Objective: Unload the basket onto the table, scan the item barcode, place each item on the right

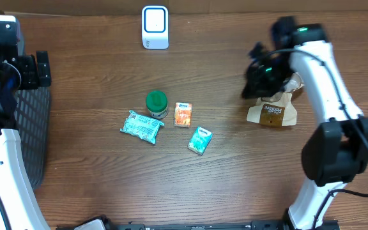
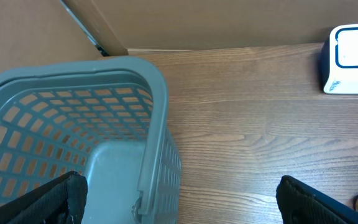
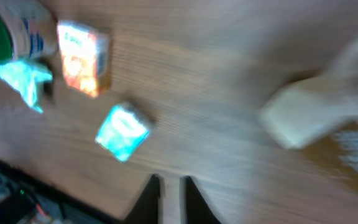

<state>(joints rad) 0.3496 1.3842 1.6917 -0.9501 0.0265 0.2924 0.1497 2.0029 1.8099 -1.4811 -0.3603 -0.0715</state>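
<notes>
Right tool (image 3: 171,199) is closed with nothing between its fingers, hanging right of the white scanner (image 1: 154,27) beside a brown pouch (image 1: 272,115). That pouch lies flat on the tabletop (image 1: 235,179), crumpled paler top, dark rectangular label with white script too small to read. Left tool (image 2: 179,186), jaws wide, hovers over a grey basket (image 2: 157,106) left of the scanner.

- A brown wood-grain table (image 1: 235,185) carries everything here.
- At the far edge, a white scanner (image 1: 154,27) stands on its own.
- Mid-table there's a cluster: a green-lidded can (image 1: 156,102), a teal packet (image 1: 142,126) just beside it, an orange box (image 1: 183,114) near the can, and a teal box (image 1: 200,140) closer to the front.
- Well apart on the right lies a brown pouch (image 1: 273,115).
- A grey mesh basket (image 1: 34,134) sits at the left edge.
</notes>
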